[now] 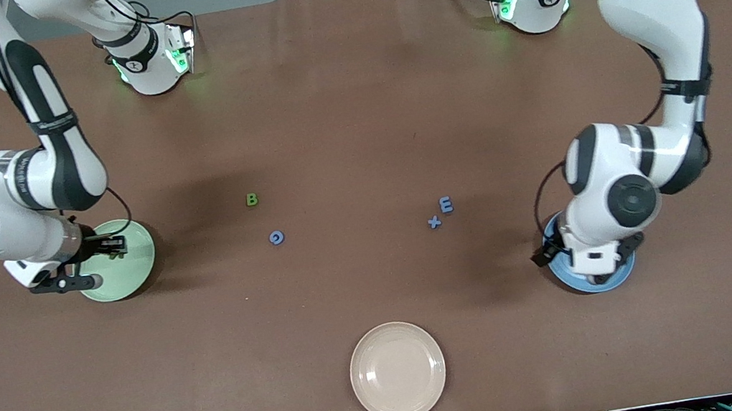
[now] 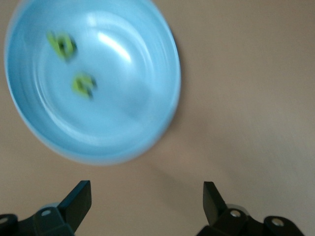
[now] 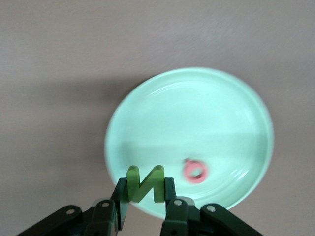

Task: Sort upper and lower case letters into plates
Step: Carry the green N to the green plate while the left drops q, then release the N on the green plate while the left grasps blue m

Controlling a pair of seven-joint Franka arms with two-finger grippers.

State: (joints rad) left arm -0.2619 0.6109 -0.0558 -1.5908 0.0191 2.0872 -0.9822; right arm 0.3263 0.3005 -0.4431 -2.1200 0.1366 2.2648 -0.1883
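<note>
- Four small flat letter pieces lie loose mid-table on the brown table surface (image 1: 354,127): a green letter B (image 1: 252,199), a blue round letter (image 1: 277,237) nearer the front camera, and toward the left arm's end a blue letter E (image 1: 446,204) with a blue letter x (image 1: 435,223) just beside it.
- The pale green round plate (image 3: 216,98) sits toward the right arm's end of the table and contains a pink ring-shaped letter (image 3: 195,172).
- The blue round plate (image 2: 162,64) sits toward the left arm's end and contains two green letters (image 2: 74,64), too blurred to read.
- A beige round plate (image 1: 398,371) stands at the table edge nearest the front camera, mid-length.
- The right gripper (image 3: 143,199) is over the pale green plate's rim, fingers clamped on an upright green letter N (image 3: 144,184).
- The left gripper (image 2: 146,201) is over the blue plate's edge, jaws spread wide, holding nothing.
- Both arms are bent at the elbow, wrists pointing down.
</note>
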